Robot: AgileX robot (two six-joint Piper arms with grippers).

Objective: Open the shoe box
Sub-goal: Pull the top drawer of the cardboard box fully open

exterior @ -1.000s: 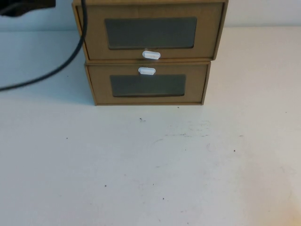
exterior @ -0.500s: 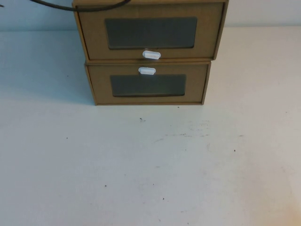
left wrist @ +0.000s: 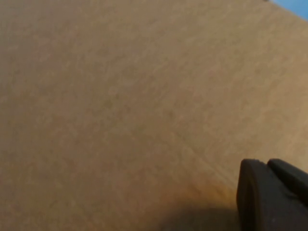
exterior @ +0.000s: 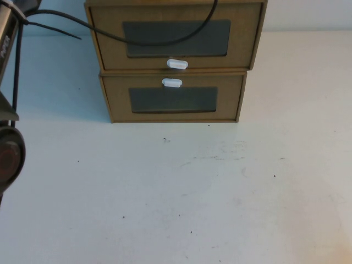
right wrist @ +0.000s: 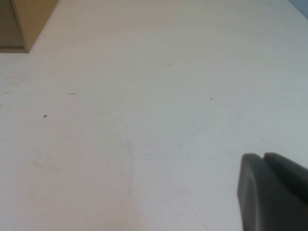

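Left gripper [left wrist: 266,166], closed, sits close against shoe box [left wrist: 120,96] cardboard; right gripper [right wrist: 263,160], closed, above the table [right wrist: 144,120]; left arm [exterior: 6,49] lettering unreadable.

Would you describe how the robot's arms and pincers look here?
The left arm, at far left, is silver-grey with a round black joint and a black cable. The left pincer, over the shoe box, and right pincer, over the white table, are matte black blocks.

No text, label or number is readable on the upper shoe box [exterior: 110,38], lower shoe box [exterior: 118,102] or table [exterior: 192,192].
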